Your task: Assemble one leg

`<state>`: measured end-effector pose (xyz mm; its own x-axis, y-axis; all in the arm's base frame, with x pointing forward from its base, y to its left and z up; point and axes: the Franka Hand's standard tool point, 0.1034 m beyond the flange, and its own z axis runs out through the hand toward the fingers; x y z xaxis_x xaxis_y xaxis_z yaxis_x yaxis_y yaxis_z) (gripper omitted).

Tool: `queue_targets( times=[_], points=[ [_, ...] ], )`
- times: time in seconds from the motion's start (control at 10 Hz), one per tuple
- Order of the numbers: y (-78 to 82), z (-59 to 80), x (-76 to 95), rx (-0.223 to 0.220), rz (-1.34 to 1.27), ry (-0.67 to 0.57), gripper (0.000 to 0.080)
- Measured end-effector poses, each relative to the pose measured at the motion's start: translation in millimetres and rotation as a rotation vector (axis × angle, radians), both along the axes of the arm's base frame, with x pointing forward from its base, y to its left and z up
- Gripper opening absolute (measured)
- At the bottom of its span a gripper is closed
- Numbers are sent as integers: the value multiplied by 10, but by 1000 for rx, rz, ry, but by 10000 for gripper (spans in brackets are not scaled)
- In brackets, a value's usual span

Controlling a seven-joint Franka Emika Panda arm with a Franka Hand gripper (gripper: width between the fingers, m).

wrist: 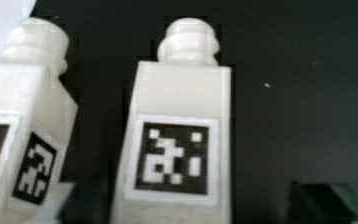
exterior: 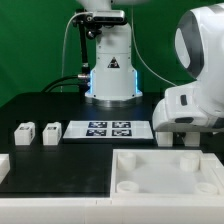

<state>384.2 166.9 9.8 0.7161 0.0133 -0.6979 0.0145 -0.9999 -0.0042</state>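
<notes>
In the wrist view two white legs stand side by side on the black table, each with a ribbed screw tip and a black-and-white tag. One leg (wrist: 179, 120) is in the middle of the picture and the other leg (wrist: 25, 110) is beside it. My gripper (wrist: 176, 216) hangs close over the middle leg. One dark fingertip (wrist: 336, 203) shows far off to the side, touching nothing. In the exterior view the arm's white wrist (exterior: 185, 105) hides the gripper at the right. Two more legs (exterior: 22, 132) (exterior: 50, 132) sit at the left.
The marker board (exterior: 108, 129) lies in the middle of the table before the robot's base (exterior: 110, 75). The large white tray-like part (exterior: 165, 175) with a raised rim fills the front right. A further white piece (exterior: 3, 166) sits at the left edge.
</notes>
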Motion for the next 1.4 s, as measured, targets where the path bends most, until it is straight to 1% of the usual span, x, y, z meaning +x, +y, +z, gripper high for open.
queue_targets(
  times=[0.1, 0.2, 0.3, 0.7, 0.8, 0.9, 1.0, 1.1, 1.2, 1.3, 1.4],
  points=[
    [0, 1, 1, 0, 0, 0, 320],
    [0, 0, 1, 0, 0, 0, 320],
    [0, 0, 1, 0, 0, 0, 290],
    [0, 1, 2, 0, 0, 0, 290],
    [-18, 27, 22, 5, 3, -1, 290],
    [-100, 185, 138, 15, 7, -20, 290],
    [-190, 419, 289, 27, 6, -72, 290],
    [-285, 603, 382, 61, 35, -89, 290],
    [-365, 747, 535, 79, 40, -152, 291],
    [-392, 901, 640, 83, 37, -264, 291],
    [-400, 1094, 679, 84, 39, -362, 291]
  ],
)
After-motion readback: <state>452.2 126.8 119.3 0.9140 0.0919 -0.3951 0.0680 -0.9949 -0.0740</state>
